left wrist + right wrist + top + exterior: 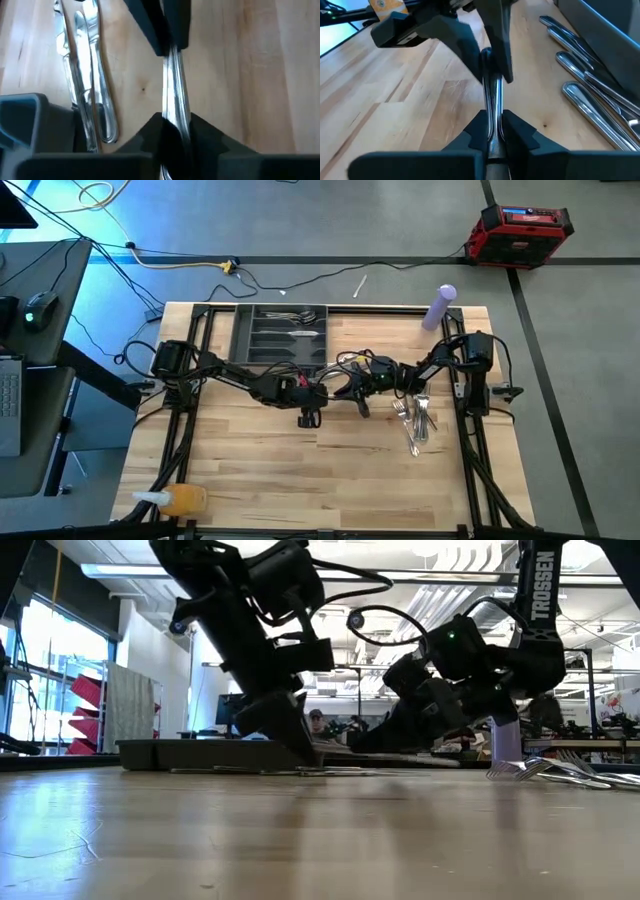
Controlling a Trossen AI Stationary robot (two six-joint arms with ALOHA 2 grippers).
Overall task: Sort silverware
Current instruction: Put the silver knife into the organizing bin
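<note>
Closest to the lens, the right gripper (492, 131) has its two dark fingers pinched narrow on one slim piece of silverware (492, 102), whose shiny handle runs straight out from between them. At the other end of that same piece the left gripper (490, 60) meets it head on, its fingers closed on the metal too, so both grippers hold the one utensil (175, 95) between them just above the wooden table (330, 480).

Seen from above, the two arms reach inward from the table's left and right edges, elbows bent, wrists low and nearly level, and the grippers come together near the table's middle, just in front of the dark grey tray (245, 340). From table height both forearms slope steeply down to that meeting point.

Just beside the held piece, several more handles (92, 90) lie flat on the wood against the tray's near wall. A few utensils (298, 320) lie inside the tray's compartments at the far side. A loose heap of forks and other silverware (415, 418) lies on the right part of the table, near the right arm's base.

A lilac bottle (440, 306) stands at the far right corner, an orange bottle (180, 500) lies at the near left corner.
</note>
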